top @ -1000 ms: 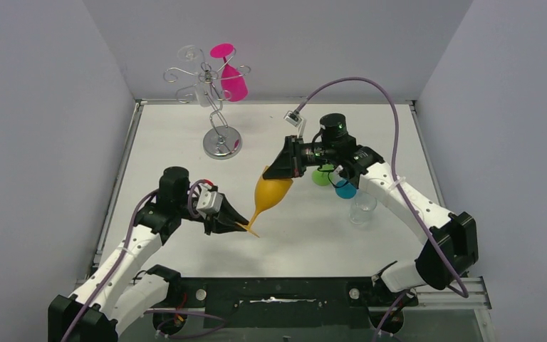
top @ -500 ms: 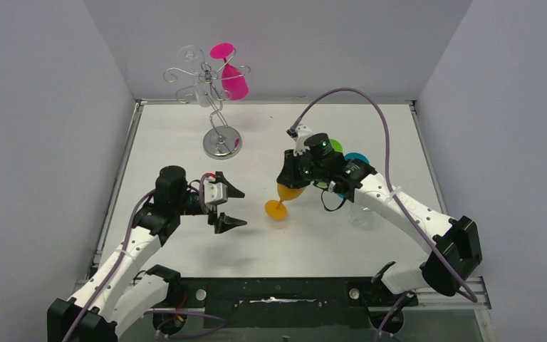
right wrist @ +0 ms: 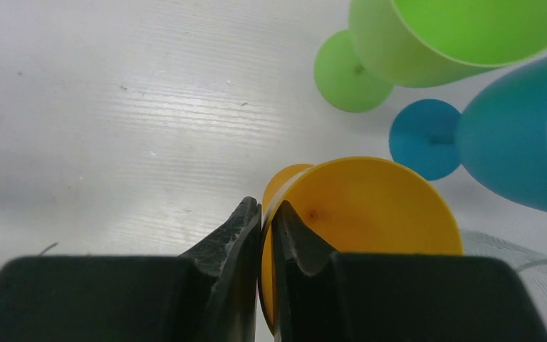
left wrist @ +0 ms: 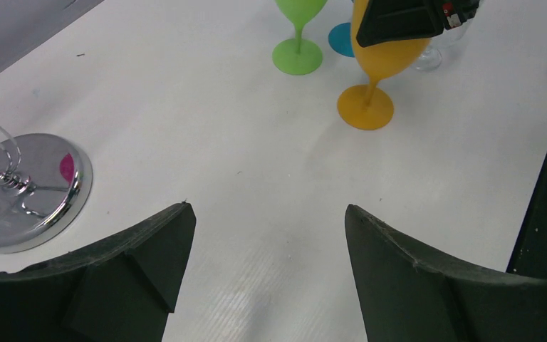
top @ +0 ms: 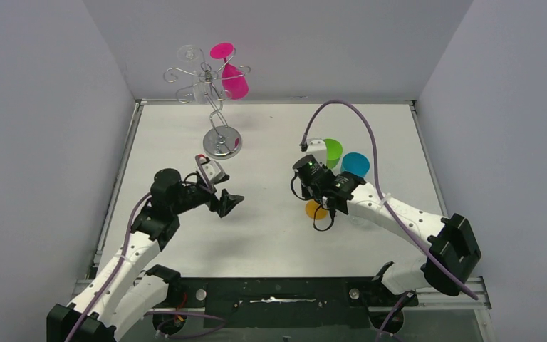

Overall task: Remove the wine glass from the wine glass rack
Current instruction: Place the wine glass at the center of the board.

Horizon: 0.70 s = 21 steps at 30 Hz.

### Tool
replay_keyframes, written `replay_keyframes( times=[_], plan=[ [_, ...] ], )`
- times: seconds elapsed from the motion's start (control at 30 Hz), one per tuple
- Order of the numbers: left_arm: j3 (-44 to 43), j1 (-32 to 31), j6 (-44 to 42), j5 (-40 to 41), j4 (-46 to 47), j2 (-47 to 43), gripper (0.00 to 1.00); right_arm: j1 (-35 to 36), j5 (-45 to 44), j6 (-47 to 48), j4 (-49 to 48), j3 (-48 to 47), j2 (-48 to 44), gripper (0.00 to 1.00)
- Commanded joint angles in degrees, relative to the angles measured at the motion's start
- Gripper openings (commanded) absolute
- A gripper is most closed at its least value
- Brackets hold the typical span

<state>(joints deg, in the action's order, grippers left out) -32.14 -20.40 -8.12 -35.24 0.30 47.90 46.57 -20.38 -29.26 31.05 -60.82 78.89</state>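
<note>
The wine glass rack (top: 214, 108) stands at the back left on its round shiny base (top: 221, 143) (left wrist: 32, 189). A pink wine glass (top: 233, 80) and a clear one (top: 201, 93) hang upside down from it. My right gripper (top: 319, 203) (right wrist: 267, 208) is shut on the rim of an upright orange wine glass (top: 314, 210) (right wrist: 370, 206) (left wrist: 377, 68). The glass's foot is at or just above the table. My left gripper (top: 223, 187) (left wrist: 267, 208) is open and empty, left of the orange glass and near the rack base.
Beside the right gripper stand a green wine glass (top: 332, 151) (right wrist: 427, 39) and a blue one (top: 355, 164) (right wrist: 513, 142). A clear glass (right wrist: 523, 253) (left wrist: 434, 57) stands by them, mostly under the right arm. Grey walls close in the table's left, back and right sides.
My left gripper let go of the orange glass's foot, opened and moved toward the back of the table. My right gripper turned the orange glass upright and lowered it toward the table.
</note>
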Motion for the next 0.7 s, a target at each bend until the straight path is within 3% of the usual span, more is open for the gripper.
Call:
replay_keyframes(
  times=[0.0,0.1,0.2,0.67],
  plan=[
    [-1.15,0.19,1.77,5.26,4.67,-1.85,0.78,0.21,-11.29,-5.08,1.14,0.11,-2.57,0.00],
    [-0.93,0.26,1.29,5.88,4.69,-2.44,0.78,0.11,-13.43,-5.22,1.61,0.28,-3.10,0.03],
    [-0.78,0.25,1.92,7.43,5.25,-2.48,0.78,-0.27,-12.94,-6.36,1.25,0.81,-3.13,0.11],
    [-2.14,0.23,9.87,24.31,6.49,-2.90,0.79,-0.34,-15.91,-6.95,3.79,0.01,-3.06,0.15]
  ],
)
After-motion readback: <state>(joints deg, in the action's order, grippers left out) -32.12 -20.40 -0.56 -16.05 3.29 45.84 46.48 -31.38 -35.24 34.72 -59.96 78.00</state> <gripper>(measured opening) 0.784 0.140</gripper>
